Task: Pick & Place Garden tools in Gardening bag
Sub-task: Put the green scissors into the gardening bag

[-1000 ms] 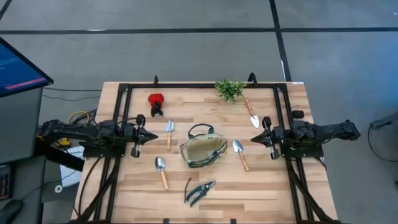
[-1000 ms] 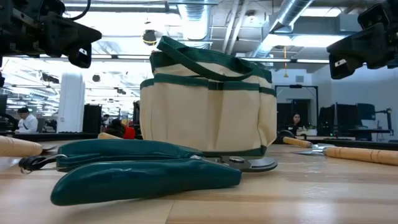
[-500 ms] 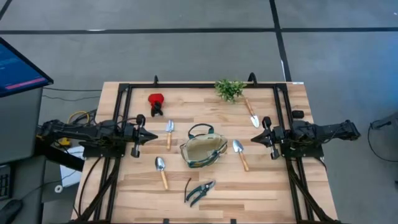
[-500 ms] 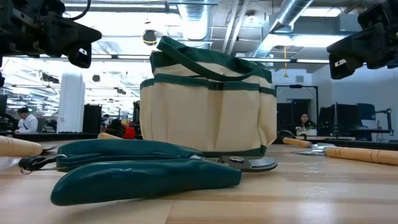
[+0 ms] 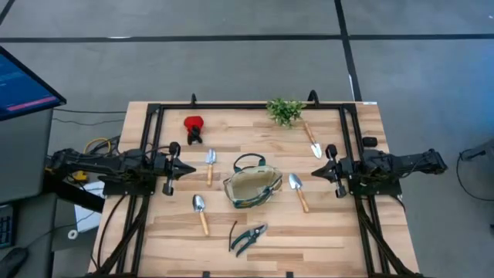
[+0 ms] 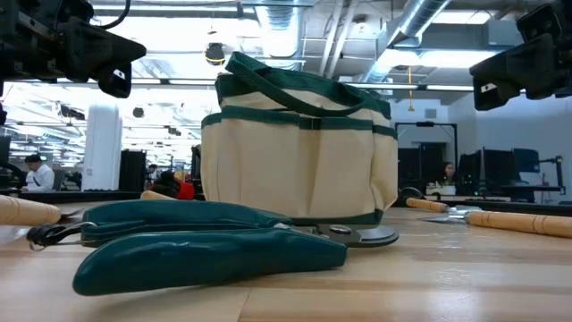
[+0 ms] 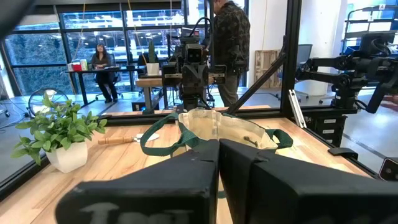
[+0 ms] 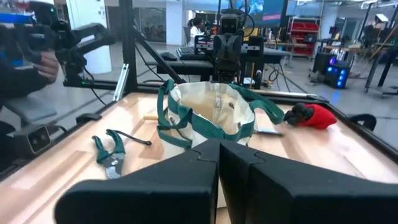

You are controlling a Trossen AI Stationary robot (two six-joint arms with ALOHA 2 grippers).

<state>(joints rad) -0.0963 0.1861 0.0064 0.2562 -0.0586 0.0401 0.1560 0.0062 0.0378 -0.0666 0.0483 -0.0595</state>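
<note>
The olive-khaki gardening bag [image 5: 252, 188] stands upright on its base at the table's middle, mouth open. Trowels lie flat around it: two to its left [image 5: 209, 165] [image 5: 200, 211] and two to its right [image 5: 297, 191] [image 5: 312, 140]. The dark-handled pruning shears [image 5: 248, 237] lie near the front edge, close in the low view [image 6: 206, 241]. The red-and-black item [image 5: 193, 127] lies at the far left. My left gripper [image 5: 179, 167] is shut and empty, left of the bag. My right gripper [image 5: 318, 171] is shut and empty, right of it. Both point at the bag [image 7: 217, 130] [image 8: 211, 115].
A leafy green plant sprig [image 5: 285, 110] stands at the table's far edge. A black frame [image 5: 231, 106] runs around the table top. A monitor [image 5: 23, 81] stands off the table's left. People show in the room behind the table.
</note>
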